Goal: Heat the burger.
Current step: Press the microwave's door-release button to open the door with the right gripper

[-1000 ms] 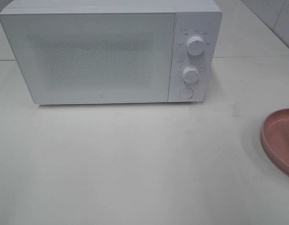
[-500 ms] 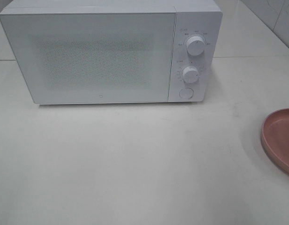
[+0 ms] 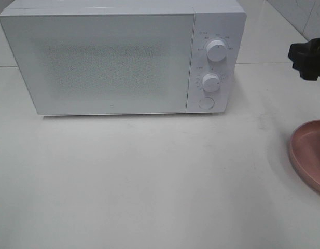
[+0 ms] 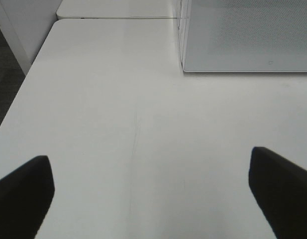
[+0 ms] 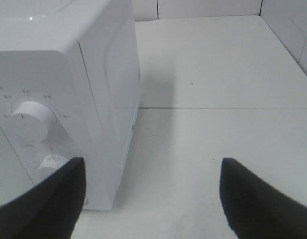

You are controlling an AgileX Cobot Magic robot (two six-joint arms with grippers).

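Note:
The burger is out of view in every frame. The white microwave [image 3: 123, 59] stands at the back of the table with its door shut and two knobs [image 3: 217, 50] on its right panel. It also shows in the right wrist view [image 5: 68, 99] and the left wrist view [image 4: 248, 35]. A black part of my right arm [image 3: 307, 59] shows at the right edge, right of the microwave and above the table. My right gripper [image 5: 151, 194] is open and empty beside the microwave's knob side. My left gripper [image 4: 151, 194] is open and empty over bare table in front of the microwave's left corner.
A pink round plate [image 3: 310, 153] lies at the right edge of the table, cut off by the frame; its visible part holds nothing. A tiled wall [image 3: 305, 15] rises at the back right. The table's left edge [image 4: 24, 84] drops to a dark floor.
A black part of my right arm has come into the exterior view at the right edge. The microwave and the plate have not moved.

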